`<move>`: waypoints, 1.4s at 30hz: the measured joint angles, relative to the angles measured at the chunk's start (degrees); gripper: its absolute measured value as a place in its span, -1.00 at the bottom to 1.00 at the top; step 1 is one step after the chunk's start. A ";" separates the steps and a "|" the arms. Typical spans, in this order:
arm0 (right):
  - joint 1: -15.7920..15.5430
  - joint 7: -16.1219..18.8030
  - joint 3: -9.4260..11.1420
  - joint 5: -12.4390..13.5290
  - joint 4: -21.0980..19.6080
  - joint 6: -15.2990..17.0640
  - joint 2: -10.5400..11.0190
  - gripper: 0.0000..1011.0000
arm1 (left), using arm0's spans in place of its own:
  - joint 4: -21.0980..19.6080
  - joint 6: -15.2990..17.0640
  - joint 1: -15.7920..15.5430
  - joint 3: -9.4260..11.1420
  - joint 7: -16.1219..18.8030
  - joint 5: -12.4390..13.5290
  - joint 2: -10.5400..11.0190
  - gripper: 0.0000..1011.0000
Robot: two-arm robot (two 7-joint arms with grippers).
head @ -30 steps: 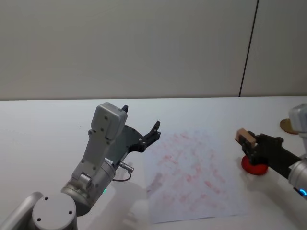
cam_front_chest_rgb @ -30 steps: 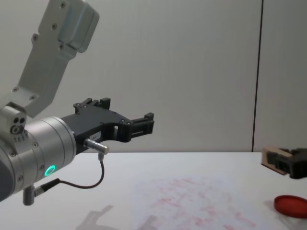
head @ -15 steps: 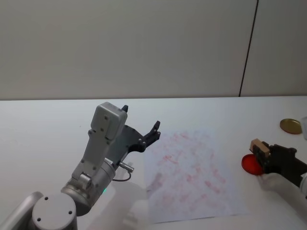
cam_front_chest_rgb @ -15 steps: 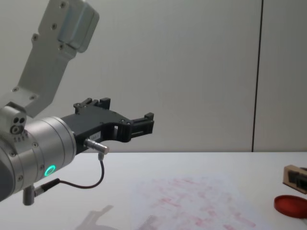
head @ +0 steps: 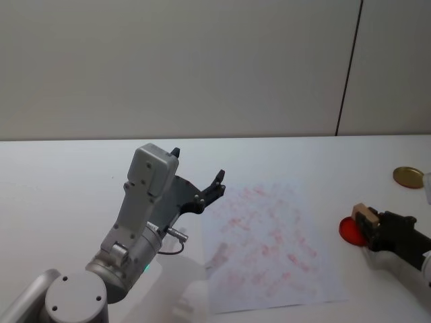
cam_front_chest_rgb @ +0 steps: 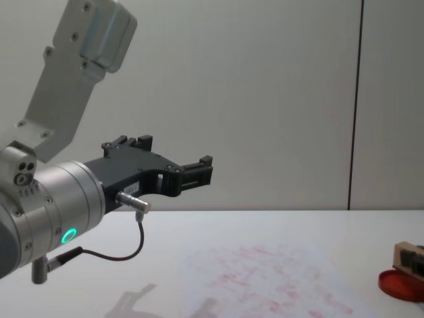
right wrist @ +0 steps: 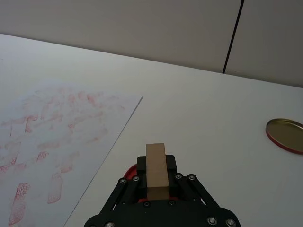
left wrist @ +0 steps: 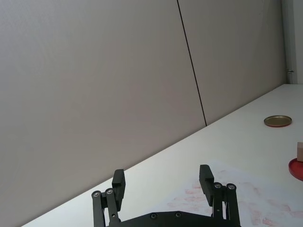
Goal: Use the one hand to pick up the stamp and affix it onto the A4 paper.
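Note:
My right gripper (head: 370, 221) is shut on the stamp (head: 364, 214), a small tan wooden block (right wrist: 156, 166) standing upright between the black fingers. The block hangs low over the red ink pad (head: 349, 229), to the right of the A4 paper (head: 269, 249); I cannot tell whether they touch. The paper, white with many faint red marks (right wrist: 47, 132), lies flat in the middle of the table. At the chest view's right edge the stamp (cam_front_chest_rgb: 405, 255) sits just above the pad (cam_front_chest_rgb: 399, 285). My left gripper (head: 199, 163) is raised left of the paper and open, holding nothing (left wrist: 162, 182).
A gold round lid (head: 408, 176) lies on the table at the far right, beyond the ink pad. The white tabletop (head: 60, 182) runs back to a grey wall with a dark vertical seam.
My right gripper has carried the stamp right and downward, from above the pad's left side to low over the pad. The left arm has not moved.

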 joint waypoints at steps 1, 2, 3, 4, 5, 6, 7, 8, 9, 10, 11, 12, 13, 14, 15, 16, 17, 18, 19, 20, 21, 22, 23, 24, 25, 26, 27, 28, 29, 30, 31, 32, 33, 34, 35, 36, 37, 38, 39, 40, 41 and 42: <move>0.02 0.06 -0.07 0.02 0.23 -0.11 -0.08 -0.56 | 0.00 0.00 0.00 0.00 0.00 0.00 0.00 0.96; 0.03 0.09 -0.09 0.03 0.33 -0.16 -0.11 -0.56 | 0.00 0.00 0.00 0.00 0.00 0.00 0.00 0.96; 0.05 0.11 -0.12 0.02 0.43 -0.19 -0.14 -0.56 | 0.00 0.00 0.00 0.00 0.00 0.00 0.00 0.96; 0.08 0.12 -0.15 0.03 0.54 -0.22 -0.18 -0.56 | 0.00 0.00 0.00 0.00 0.00 0.00 0.00 0.96; 0.13 0.15 -0.24 0.02 0.73 -0.25 -0.27 -0.56 | 0.00 0.00 0.00 0.00 0.00 0.00 0.00 0.96; 0.22 0.16 -0.32 0.01 0.97 -0.28 -0.35 -0.56 | 0.00 0.00 0.00 0.00 0.00 0.00 0.00 0.96; 0.22 0.16 -0.32 0.01 0.97 -0.28 -0.35 -0.56 | 0.00 0.00 0.00 0.00 0.00 0.00 0.00 0.96; 0.30 0.16 -0.39 -0.05 1.16 -0.29 -0.43 -0.56 | 0.00 0.00 0.00 0.00 0.00 0.00 0.00 0.96; 0.33 0.16 -0.44 -0.09 1.27 -0.29 -0.47 -0.56 | 0.00 0.00 0.00 0.00 0.00 0.00 0.00 0.96; 0.42 0.16 -0.50 -0.18 1.47 -0.29 -0.54 -0.56 | 0.00 0.00 0.00 0.00 0.00 0.00 0.00 0.96; 0.48 0.16 -0.54 -0.22 1.58 -0.29 -0.59 -0.54 | 0.00 0.00 0.00 0.00 0.00 0.00 0.00 0.96; 0.53 0.15 -0.57 -0.27 1.68 -0.29 -0.63 -0.53 | 0.00 0.00 0.00 0.00 0.00 0.00 0.00 0.96; 0.64 0.10 -0.64 -0.37 1.88 -0.24 -0.71 -0.45 | 0.00 0.00 0.00 0.00 0.00 0.00 0.00 0.96; 0.69 0.07 -0.67 -0.41 1.96 -0.21 -0.74 -0.37 | 0.00 0.00 0.00 0.00 0.00 0.00 0.00 0.96; 0.69 0.07 -0.67 -0.41 1.96 -0.21 -0.74 -0.34 | 0.00 0.00 0.00 0.00 0.00 0.00 0.00 0.96; 0.79 0.00 -0.72 -0.49 2.13 -0.14 -0.81 -0.26 | 0.00 0.00 0.00 0.00 0.00 0.00 0.00 0.96; 0.83 -0.03 -0.75 -0.52 2.24 -0.12 -0.85 -0.23 | 0.00 0.00 0.00 0.00 0.00 0.00 0.00 0.96; 0.90 -0.14 -0.78 -0.58 2.38 -0.08 -0.91 -0.14 | 0.00 0.00 0.00 0.00 0.00 0.00 0.00 0.96; 0.94 -0.19 -0.80 -0.60 2.43 -0.06 -0.95 -0.11 | 0.00 0.00 0.00 0.00 0.00 0.00 0.00 0.96; 0.98 -0.29 -0.85 -0.62 2.57 -0.05 -1.00 -0.01 | 0.00 0.00 0.00 0.00 0.00 0.00 0.00 0.96; 1.00 -0.33 -0.87 -0.62 2.61 -0.05 -1.02 0.02 | 0.00 0.00 0.00 0.00 0.00 0.00 0.00 0.96; 1.01 -0.39 -0.89 -0.62 2.65 -0.05 -1.05 0.11 | 0.00 0.00 0.00 0.00 0.00 0.00 0.00 0.96; 1.03 -0.43 -0.90 -0.62 2.69 -0.05 -1.08 0.18 | 0.00 0.00 0.00 0.00 0.00 0.00 0.00 0.96; 1.04 -0.52 -0.93 -0.62 2.72 -0.09 -1.13 0.27 | 0.00 0.00 0.00 0.00 0.00 0.00 0.00 0.96; 1.04 -0.58 -0.93 -0.62 2.73 -0.15 -1.14 0.29 | 0.00 0.00 0.00 0.00 0.00 0.00 0.00 0.96; 1.04 -0.63 -0.94 -0.62 2.73 -0.22 -1.15 0.35 | 0.00 0.00 0.00 0.00 0.00 0.00 0.00 0.96; 1.04 -0.73 -0.94 -0.61 2.71 -0.39 -1.16 0.46 | 0.00 0.00 0.00 0.00 0.00 0.00 0.00 0.96; 1.03 -0.78 -0.95 -0.60 2.67 -0.51 -1.16 0.50 | 0.00 0.00 0.00 0.00 0.00 0.00 0.00 0.96; 0.96 -0.89 -0.95 -0.58 2.40 -0.81 -1.16 0.54 | 0.00 0.00 0.00 0.00 0.00 0.00 0.00 0.96; 0.92 -0.93 -0.95 -0.57 2.26 -0.92 -1.15 0.61 | 0.00 0.00 0.00 0.00 0.00 0.00 0.00 0.96; 0.85 -1.03 -0.94 -0.55 2.02 -1.16 -1.14 0.65 | 0.00 0.00 0.00 0.00 0.00 0.00 0.00 0.96; 0.71 -1.21 -0.92 -0.53 1.59 -1.50 -1.09 0.76 | 0.00 0.00 0.00 0.00 0.00 0.00 0.00 0.96; 0.63 -1.32 -0.90 -0.51 1.36 -1.76 -1.06 0.79 | 0.00 0.00 0.00 0.00 0.00 0.00 0.00 0.96; 0.53 -1.44 -0.87 -0.50 1.08 -1.88 -1.01 0.81 | 0.00 0.00 0.00 0.00 0.00 0.00 0.00 0.96; 0.44 -1.63 -0.84 -0.47 0.78 -2.14 -0.98 0.85 | 0.00 0.00 0.00 0.00 0.00 0.00 0.00 0.96; 0.20 -1.96 -0.76 -0.45 0.02 -2.51 -0.89 0.94 | 0.00 0.00 0.00 0.00 0.00 0.00 0.00 0.96; 0.08 -2.14 -0.74 -0.43 -0.24 -2.69 -0.85 0.97 | 0.00 0.00 0.00 0.00 0.00 0.00 0.00 0.96; -0.04 -2.34 -0.71 -0.43 -0.75 -2.88 -0.79 0.98 | 0.00 0.00 0.00 0.00 0.00 0.00 0.00 0.96; -0.17 -2.62 -0.68 -0.41 -1.15 -3.12 -0.75 0.98 | 0.00 0.00 0.00 0.00 0.00 0.00 0.00 0.96; -0.50 -3.10 -0.60 -0.40 -2.20 -3.47 -0.64 0.98 | 0.00 0.00 0.00 0.00 0.00 0.00 0.00 0.96; -0.65 -3.34 -0.55 -0.39 -2.70 -3.64 -0.59 0.98 | 0.00 0.00 0.00 0.00 0.00 0.00 0.00 0.96; -0.79 -3.66 -0.52 -0.38 -3.19 -3.83 -0.54 0.98 | 0.00 0.00 0.00 0.00 0.00 0.00 0.00 0.96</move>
